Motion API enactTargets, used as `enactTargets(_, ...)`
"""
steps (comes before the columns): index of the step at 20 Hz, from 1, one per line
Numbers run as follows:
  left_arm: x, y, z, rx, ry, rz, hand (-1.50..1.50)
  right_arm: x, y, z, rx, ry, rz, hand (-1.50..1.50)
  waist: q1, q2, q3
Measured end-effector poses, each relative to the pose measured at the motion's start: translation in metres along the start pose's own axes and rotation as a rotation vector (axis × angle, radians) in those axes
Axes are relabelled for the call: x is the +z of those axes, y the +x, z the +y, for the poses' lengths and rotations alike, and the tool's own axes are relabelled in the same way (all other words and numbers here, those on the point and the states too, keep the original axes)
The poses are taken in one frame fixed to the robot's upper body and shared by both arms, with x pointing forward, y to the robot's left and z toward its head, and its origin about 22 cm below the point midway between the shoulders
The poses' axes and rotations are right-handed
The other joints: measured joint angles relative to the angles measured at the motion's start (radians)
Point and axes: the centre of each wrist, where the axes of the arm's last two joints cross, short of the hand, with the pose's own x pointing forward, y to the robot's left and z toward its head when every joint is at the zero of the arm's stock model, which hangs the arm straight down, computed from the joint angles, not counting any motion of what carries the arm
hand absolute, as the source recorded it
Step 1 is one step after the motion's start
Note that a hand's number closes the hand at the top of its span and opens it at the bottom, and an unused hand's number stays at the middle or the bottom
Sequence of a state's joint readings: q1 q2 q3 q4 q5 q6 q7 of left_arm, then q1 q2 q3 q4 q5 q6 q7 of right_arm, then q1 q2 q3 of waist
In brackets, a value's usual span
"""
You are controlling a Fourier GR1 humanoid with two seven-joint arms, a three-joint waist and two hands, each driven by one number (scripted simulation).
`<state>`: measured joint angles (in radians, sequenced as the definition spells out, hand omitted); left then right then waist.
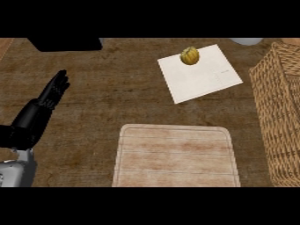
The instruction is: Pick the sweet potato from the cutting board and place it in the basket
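left hand [45,103] rests with fingers straight; right hand unseen; sweet potato [190,56] lies on the white sheet [201,77], well beyond the fingertips; probably stiff, smooth, light; grasp across its middle; basket [288,110] far right.

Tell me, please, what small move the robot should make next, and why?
Probably bring a hand over the sweet potato, since nothing holds it yet. It lies on the white mat, not the cutting board; the left hand rests open far left, and the basket stands at right.
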<state>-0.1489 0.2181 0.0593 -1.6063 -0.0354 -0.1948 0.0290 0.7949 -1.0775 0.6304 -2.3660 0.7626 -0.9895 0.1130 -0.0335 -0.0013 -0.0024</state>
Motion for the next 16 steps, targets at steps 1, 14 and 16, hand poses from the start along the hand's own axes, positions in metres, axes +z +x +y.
enactTargets(1,-0.002,0.000,0.000,-0.004,0.001,-0.002,0.00,-0.004,-0.002,-0.001,0.011,-0.014,0.002,1.50,0.002,0.002,0.000)
enactTargets(14,-0.008,0.007,-0.009,-0.001,-0.038,-0.026,0.00,-0.072,-0.022,-0.023,0.088,-0.343,0.108,1.50,0.046,0.011,0.000)
enactTargets(16,-0.009,0.007,-0.012,0.003,-0.042,-0.024,0.00,-0.085,-0.025,-0.030,0.090,-0.394,0.136,1.50,0.050,0.012,0.000)
